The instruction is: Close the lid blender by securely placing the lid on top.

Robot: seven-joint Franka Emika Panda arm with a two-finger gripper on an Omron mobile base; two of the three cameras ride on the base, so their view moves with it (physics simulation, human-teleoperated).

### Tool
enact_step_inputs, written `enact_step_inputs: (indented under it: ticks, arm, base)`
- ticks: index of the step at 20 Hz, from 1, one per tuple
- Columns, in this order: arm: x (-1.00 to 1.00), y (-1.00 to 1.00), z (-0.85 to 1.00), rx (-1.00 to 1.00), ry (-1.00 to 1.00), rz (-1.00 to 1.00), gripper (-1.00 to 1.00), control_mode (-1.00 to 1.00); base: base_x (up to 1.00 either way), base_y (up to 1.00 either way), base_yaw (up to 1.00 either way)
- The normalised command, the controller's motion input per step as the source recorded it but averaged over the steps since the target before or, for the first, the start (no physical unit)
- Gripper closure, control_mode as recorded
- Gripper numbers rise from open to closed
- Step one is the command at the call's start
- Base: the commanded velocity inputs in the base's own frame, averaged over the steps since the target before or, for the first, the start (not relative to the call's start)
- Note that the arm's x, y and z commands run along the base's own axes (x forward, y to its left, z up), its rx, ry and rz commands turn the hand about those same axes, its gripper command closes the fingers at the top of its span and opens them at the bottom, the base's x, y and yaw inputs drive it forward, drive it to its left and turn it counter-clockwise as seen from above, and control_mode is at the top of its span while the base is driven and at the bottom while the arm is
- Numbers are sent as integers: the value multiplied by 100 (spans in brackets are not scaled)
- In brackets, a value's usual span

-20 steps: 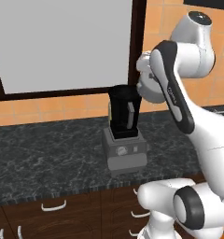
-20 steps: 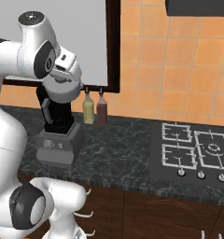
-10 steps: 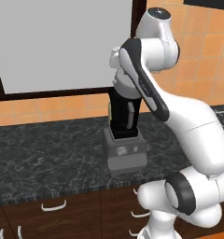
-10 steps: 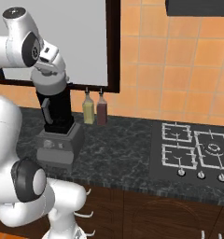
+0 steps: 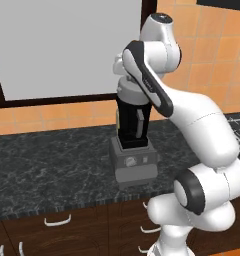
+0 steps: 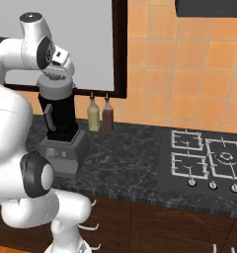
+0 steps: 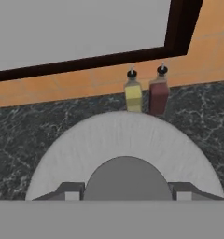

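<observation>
The blender (image 5: 133,122) stands on the dark counter, a black jar on a boxy grey base (image 6: 66,148) with a dial. The light-grey lid (image 5: 131,95) lies right at the jar's top rim, level with it. My gripper (image 5: 129,82) comes straight down from above and is shut on the lid's raised knob (image 7: 125,177). In the hand view the lid (image 7: 123,140) spreads wide under the hand and hides the jar, and a fingertip (image 7: 69,190) shows at each side of the knob. From the right, the lid (image 6: 56,89) caps the jar (image 6: 61,116).
A yellow bottle (image 6: 93,117) and a dark red bottle (image 6: 107,117) stand against the wall just right of the blender. A gas hob (image 6: 209,160) lies further right. A dark-framed window (image 5: 67,50) is behind, and cabinet drawers (image 5: 57,220) are below the counter.
The arm has swung left and the hand with the lid has come over the blender and down onto the jar's top. The blender has not moved.
</observation>
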Motion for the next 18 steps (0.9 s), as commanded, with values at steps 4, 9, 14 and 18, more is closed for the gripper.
enact_step_inputs:
  ticks: [4,9,14,18]
  arm:
    - [33,0,-1,0,6,6,100,-100]
    - [19,0,-17,0,5,4,100,-100]
    - [-27,-2,-25,-3,3,0,100,-100]
    - [-20,-10,-4,-4,6,0,100,-100]
  base:
    - [0,0,0]
    - [0,0,0]
    - [0,0,0]
    - [0,0,0]
